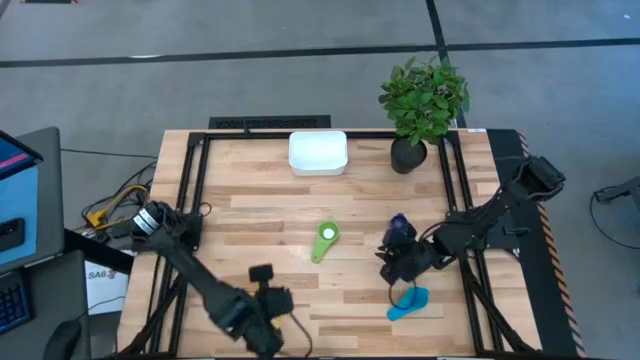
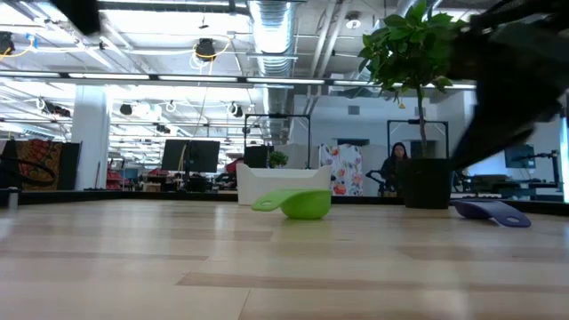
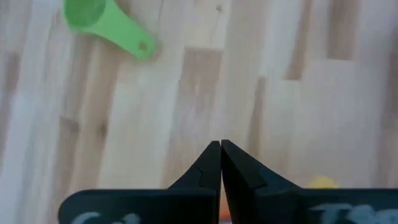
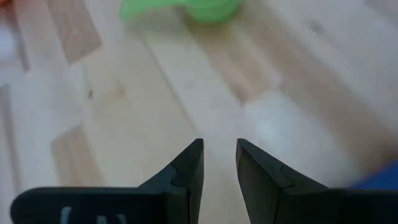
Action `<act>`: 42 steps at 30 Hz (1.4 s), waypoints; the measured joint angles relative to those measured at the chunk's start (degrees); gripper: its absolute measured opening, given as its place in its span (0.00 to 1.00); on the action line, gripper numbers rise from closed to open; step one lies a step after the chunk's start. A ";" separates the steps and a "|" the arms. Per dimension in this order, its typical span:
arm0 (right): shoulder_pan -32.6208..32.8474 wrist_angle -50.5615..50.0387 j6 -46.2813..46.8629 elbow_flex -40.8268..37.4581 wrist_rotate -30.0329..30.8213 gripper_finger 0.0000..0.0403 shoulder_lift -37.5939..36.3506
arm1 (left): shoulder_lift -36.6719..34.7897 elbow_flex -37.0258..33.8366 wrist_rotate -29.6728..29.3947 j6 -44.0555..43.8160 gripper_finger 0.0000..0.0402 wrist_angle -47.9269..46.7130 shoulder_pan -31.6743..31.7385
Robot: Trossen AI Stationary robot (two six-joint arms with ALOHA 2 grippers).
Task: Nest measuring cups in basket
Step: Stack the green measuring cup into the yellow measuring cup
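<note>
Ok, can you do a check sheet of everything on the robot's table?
Surface: wooden table, bare between items.
Job's things: green cup mid-table; dark blue cup and light blue cup to its right; white basket at the back, no cup seen inside.
Clutter: plant pot beside the basket.
Grippers: left hand shut, near the front edge; right hand open, between the two blue cups.
Cables: bundle off the left edge.
Surroundings: person far behind.

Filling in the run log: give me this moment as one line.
left gripper: shut, empty, near table front | right gripper: open, empty | green cup: mid-table | light blue cup, dark blue cup: beside right gripper | basket: no cups visible
</note>
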 joint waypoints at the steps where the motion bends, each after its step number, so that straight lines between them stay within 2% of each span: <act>1: 1.15 -1.96 2.14 0.02 -0.45 0.30 -0.28 | -0.01 -0.30 0.17 2.30 0.00 1.14 1.32; 3: 3.75 -5.48 6.35 0.00 -0.78 0.30 -0.75 | -0.07 -2.13 2.27 7.62 0.00 6.64 4.19; 8: 9.26 -6.79 14.99 0.00 -0.56 0.30 -0.79 | 0.02 -5.48 7.88 19.90 0.00 17.34 10.62; 13: 13.98 -7.06 22.55 0.00 1.08 0.30 -0.79 | 0.02 -6.58 10.37 26.91 0.01 21.39 15.70; 18: 17.52 -7.39 29.05 0.00 1.07 0.30 -0.79 | 0.02 -6.58 10.56 29.18 0.08 23.62 19.56; 25: 19.71 -7.20 34.30 0.00 4.41 0.30 -0.79 | 0.00 -6.60 9.97 28.59 0.26 23.41 28.31; 32: 19.51 -7.04 34.32 0.00 6.36 0.30 -0.79 | 0.69 -6.60 14.60 37.18 0.44 27.31 36.10; 42: 18.60 -7.84 34.04 0.00 7.53 0.30 -0.81 | 6.86 -6.71 17.31 39.78 0.47 28.99 41.72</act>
